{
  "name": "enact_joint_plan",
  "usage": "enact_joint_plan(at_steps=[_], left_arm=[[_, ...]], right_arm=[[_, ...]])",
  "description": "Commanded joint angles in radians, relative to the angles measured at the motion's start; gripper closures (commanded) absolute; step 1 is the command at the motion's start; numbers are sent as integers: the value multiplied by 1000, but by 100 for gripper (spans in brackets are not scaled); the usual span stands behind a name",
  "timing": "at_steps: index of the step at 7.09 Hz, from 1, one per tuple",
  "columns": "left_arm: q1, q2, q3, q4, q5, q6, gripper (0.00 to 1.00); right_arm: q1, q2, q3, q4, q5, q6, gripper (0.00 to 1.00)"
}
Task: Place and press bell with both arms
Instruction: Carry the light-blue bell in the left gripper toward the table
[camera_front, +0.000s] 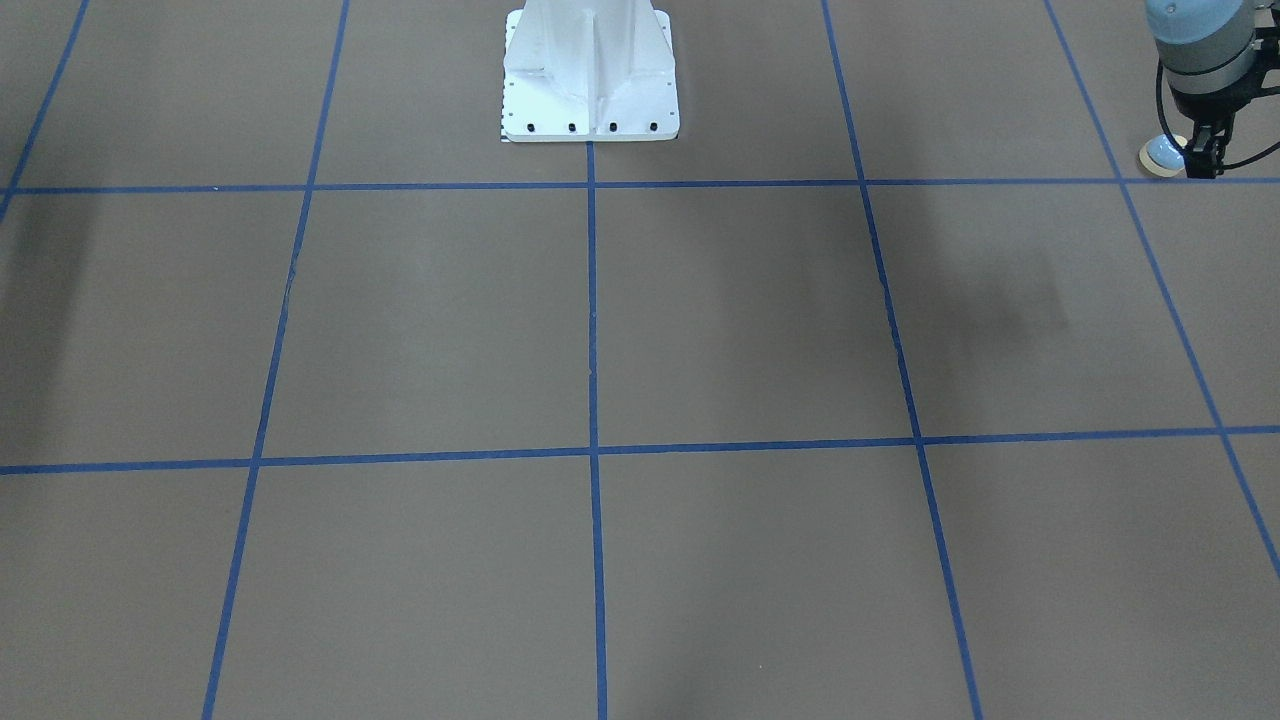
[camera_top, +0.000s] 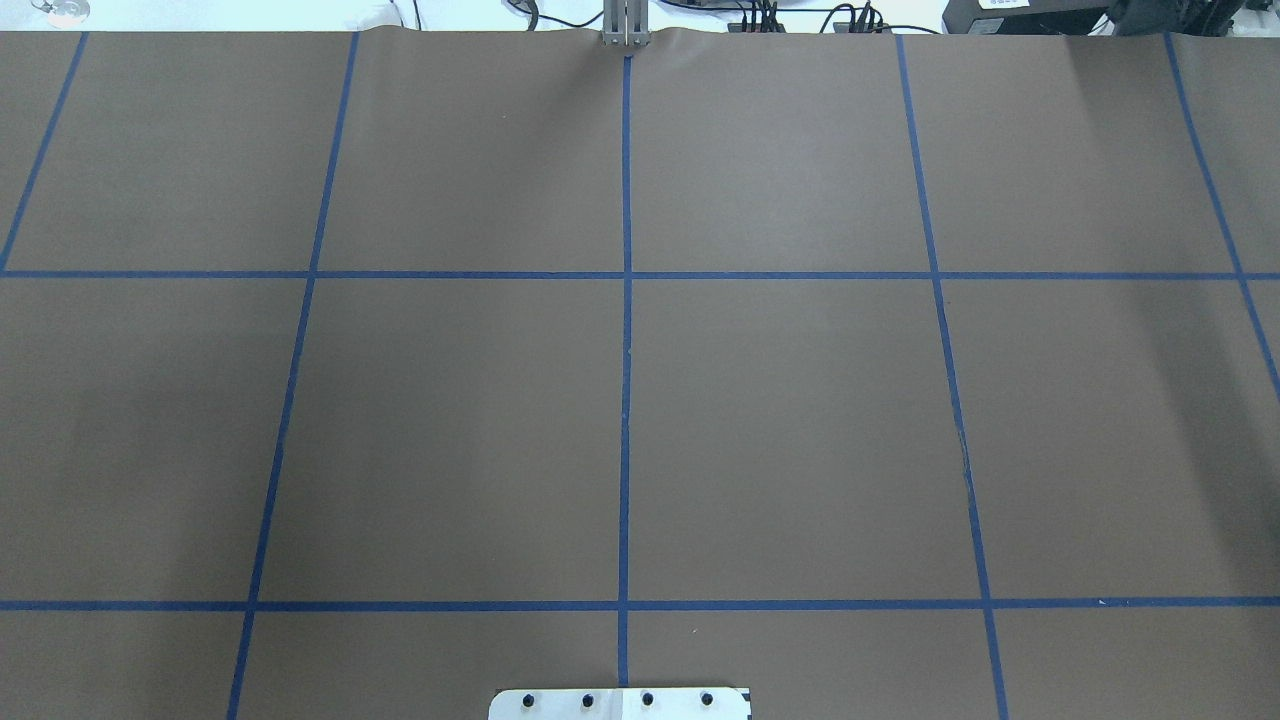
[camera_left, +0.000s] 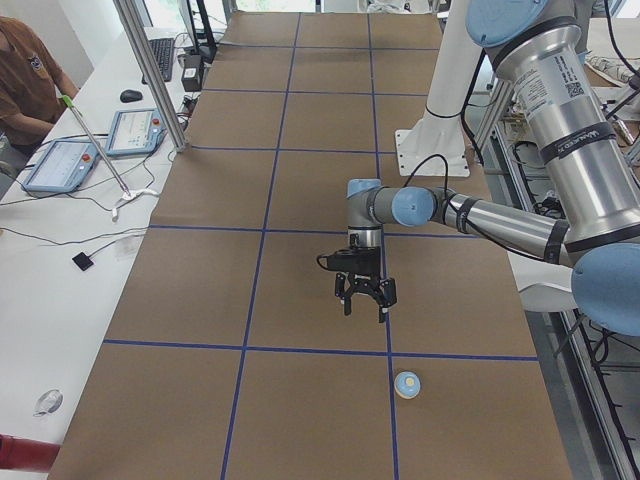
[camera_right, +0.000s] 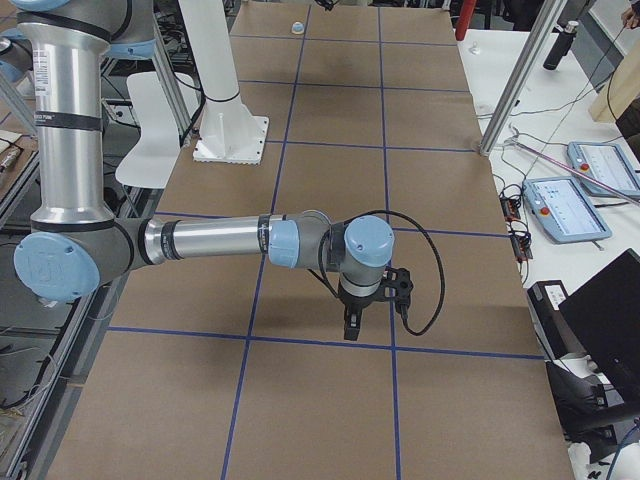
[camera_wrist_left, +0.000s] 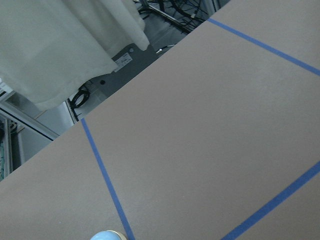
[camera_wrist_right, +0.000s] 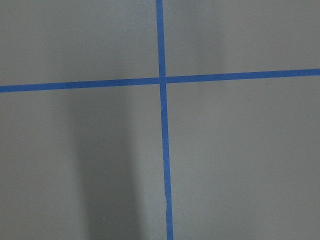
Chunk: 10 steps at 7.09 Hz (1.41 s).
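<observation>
Bell (camera_left: 407, 384): on table (camera_left: 190, 300), far left end, ungripped
Left gripper (camera_left: 365, 308): jaws spread, empty, near bell
Right gripper (camera_right: 375, 320): jaw state cannot be told
Remaining: likely grasp, place, press

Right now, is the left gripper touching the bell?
Apart. Exterior left view shows bare table between the left gripper and the call bell.

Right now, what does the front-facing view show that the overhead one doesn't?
Only the front-facing view: the bell at the top right edge, with the left gripper beside it in the picture. Only the overhead view: cables beyond the far edge. Both: the white base, the brown table and its blue tape lines.
</observation>
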Motion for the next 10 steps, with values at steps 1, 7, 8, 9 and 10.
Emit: enact_joint_plan(at_steps=[1, 7, 8, 9, 10], left_arm=[[112, 10, 57, 75, -1, -335, 0], [333, -42, 249, 106, -35, -809, 0], [335, -97, 316, 106, -37, -809, 0], [338, -143, 394, 101, -37, -809, 0], [339, -148, 421, 101, -37, -811, 0]], right_arm=[[0, -1, 1, 3, 0, -1, 0], [-8, 6, -4, 3, -6, -9, 0], [-11, 8, -4, 3, -8, -9, 0], [-12, 8, -4, 3, -8, -9, 0], [-12, 8, -4, 3, -8, -9, 0]])
